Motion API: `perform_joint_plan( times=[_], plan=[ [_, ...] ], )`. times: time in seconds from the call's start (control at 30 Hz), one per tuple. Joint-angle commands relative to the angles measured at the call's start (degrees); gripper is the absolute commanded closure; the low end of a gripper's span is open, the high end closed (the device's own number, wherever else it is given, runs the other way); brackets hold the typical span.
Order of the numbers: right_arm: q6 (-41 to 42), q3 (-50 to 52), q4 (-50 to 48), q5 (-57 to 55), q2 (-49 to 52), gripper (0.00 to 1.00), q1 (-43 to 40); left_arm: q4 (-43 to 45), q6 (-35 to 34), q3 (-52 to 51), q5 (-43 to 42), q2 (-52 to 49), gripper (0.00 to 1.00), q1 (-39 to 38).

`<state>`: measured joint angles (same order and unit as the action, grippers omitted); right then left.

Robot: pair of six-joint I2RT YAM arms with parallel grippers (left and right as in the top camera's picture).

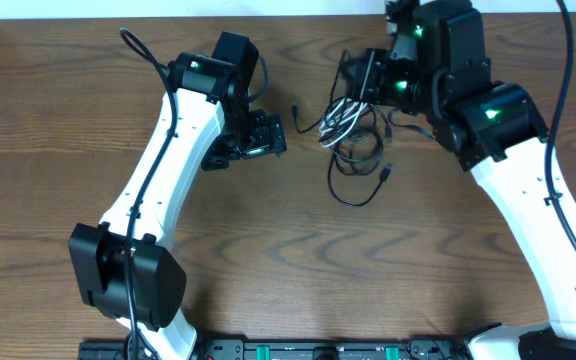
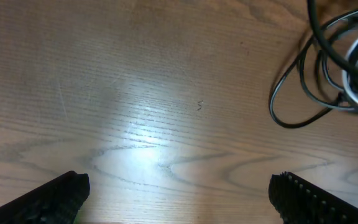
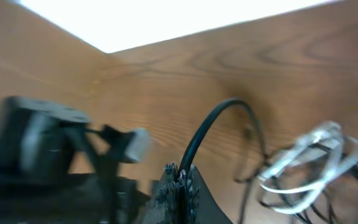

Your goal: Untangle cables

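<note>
The cables (image 1: 353,130) lie bunched on the far side of the table (image 1: 288,260), right of centre: thin black cords tangled with a shorter white cable (image 1: 338,120). One black loop trails nearer, ending in a small plug (image 1: 385,173). Another black strand (image 3: 219,115) arcs up, pinched in the right end effector (image 3: 180,179).

2 arms (image 1: 168,150) (image 1: 528,200), 1 cable tangle (image 1: 343,120), 1 table (image 1: 298,270).
</note>
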<state>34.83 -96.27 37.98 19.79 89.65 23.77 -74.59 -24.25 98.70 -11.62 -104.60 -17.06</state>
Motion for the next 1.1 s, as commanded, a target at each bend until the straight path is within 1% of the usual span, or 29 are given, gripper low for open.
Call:
perform_joint_plan(
  times=[0.0,0.13,0.2,0.27,0.33,0.4,0.47,0.53,0.57,0.63,0.77,0.9,1.07],
  plan=[
    [-0.6,-0.4,-5.2,7.8,-0.2,0.99,0.2,-0.2,-0.7,-0.1,1.0,-0.4,0.02,0.2],
    [8.3,-0.4,-13.8,8.4,-1.3,0.99,-1.1,-0.2,-0.7,-0.1,1.0,-0.4,0.02,0.2],
    [9.5,-0.4,-17.0,9.5,-1.8,0.99,-1.3,-0.2,-0.7,-0.1,1.0,-0.4,0.02,0.2],
    [8.6,-0.4,-16.6,9.5,-1.9,0.99,-0.9,-0.2,-0.7,-0.1,1.0,-0.4,0.02,0.2],
    [5.4,-0.4,-12.7,7.8,-1.7,0.99,-0.1,-0.2,-0.7,-0.1,1.0,-0.4,0.02,0.2],
    [1.2,-0.3,-4.2,0.1,-1.0,0.99,1.4,-0.2,-0.7,-0.1,1.0,-0.4,0.02,0.2],
    [1.0,-0.3,4.6,-10.8,0.3,0.99,2.8,-0.2,-0.7,-0.1,1.0,-0.4,0.02,0.2],
    [2.3,-0.3,10.4,-17.2,2.1,0.99,4.1,-0.2,-0.7,-0.1,1.0,-0.4,0.02,0.2],
    [2.4,-0.3,11.5,-18.0,2.8,0.99,4.5,-0.2,-0.7,-0.1,1.0,-0.4,0.02,0.2],
    [2.4,-0.3,11.5,-17.2,4.0,0.99,5.1,-0.2,-0.7,-0.1,1.0,-0.4,0.02,0.2],
    [1.9,-1.7,6.4,-12.0,3.0,0.99,4.5,-0.2,-0.7,-0.1,1.0,-0.4,0.02,0.2],
    [1.7,-9.2,4.5,-7.5,-0.1,0.99,1.6,-0.2,-0.7,-0.1,1.0,-0.4,0.02,0.2],
    [1.7,-18.7,4.7,-7.3,-4.5,0.99,-2.1,-0.2,-0.7,-0.1,1.0,-0.4,0.02,0.2]
  ],
)
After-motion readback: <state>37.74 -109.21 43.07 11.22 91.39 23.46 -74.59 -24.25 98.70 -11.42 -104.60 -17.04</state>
